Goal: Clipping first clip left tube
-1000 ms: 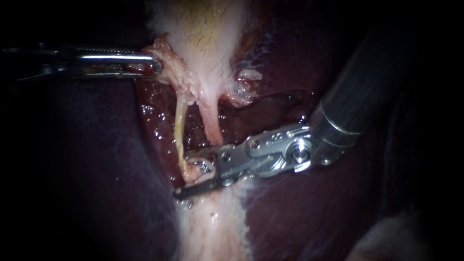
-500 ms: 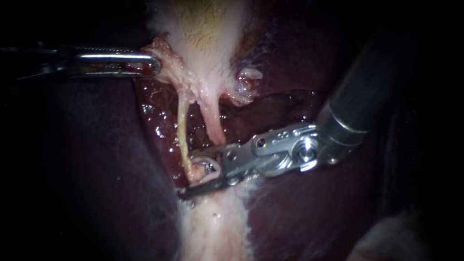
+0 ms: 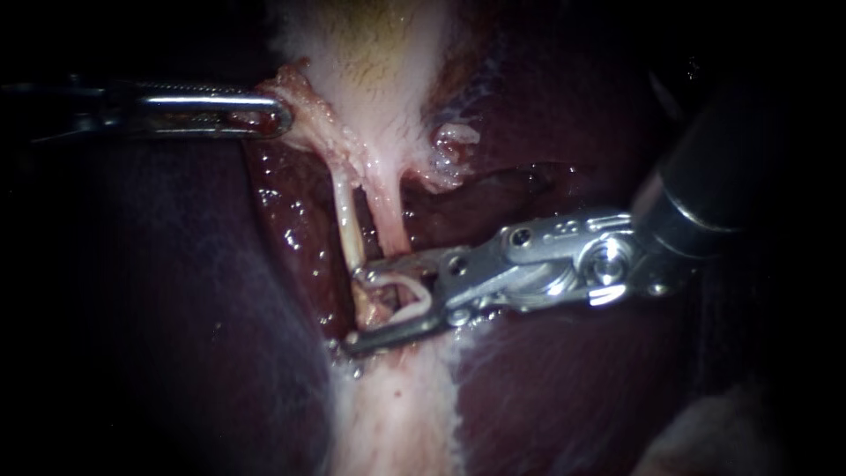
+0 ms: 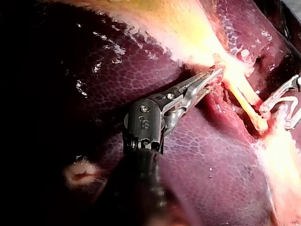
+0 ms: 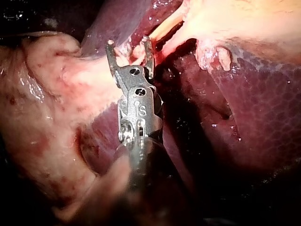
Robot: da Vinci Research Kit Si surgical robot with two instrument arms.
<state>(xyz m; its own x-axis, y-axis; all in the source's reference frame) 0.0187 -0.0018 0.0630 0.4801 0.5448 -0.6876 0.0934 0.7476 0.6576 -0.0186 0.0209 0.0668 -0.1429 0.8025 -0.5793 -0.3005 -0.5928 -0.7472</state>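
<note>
Endoscope view. Left instrument (image 3: 280, 117) enters from 9 o'clock and lies almost level, tip pointing to 3 o'clock. Its jaws are clamped on the edge of the gallbladder (image 3: 379, 53), which sits at 12 o'clock. The grasped edge is drawn out toward 9 o'clock.

Right instrument (image 3: 354, 308): dark shaft comes down from 2 o'clock, the metal wrist bends, and the jaws point to about 8–9 o'clock, near centre. The jaws stand apart and carry a pale clip (image 3: 423, 298). The clip bows between them and touches both the upper and the lower jaw.

Left tube (image 3: 345, 216): thin and yellowish. Long axis runs close to 12–6, with the lower end leaning slightly toward 5 o'clock. It leaves the gallbladder's narrow end and drops into the gap between the right instrument's jaws, ahead of the clip's bend. Its lower end lies there in pale tissue. The right tube (image 3: 388, 220) is thicker and pinker. It lies just beside the left tube at its 3 o'clock side and passes behind the upper jaw.

Liver (image 3: 564, 379): dark red, wet, on both sides of the tubes.

Left wrist view: left instrument (image 4: 216, 73) has its jaws closed on pale tissue, with the right instrument (image 4: 287, 103) ahead of it.

Right wrist view: right instrument (image 5: 129, 44) has two spread jaws with tissue between the tips.
</note>
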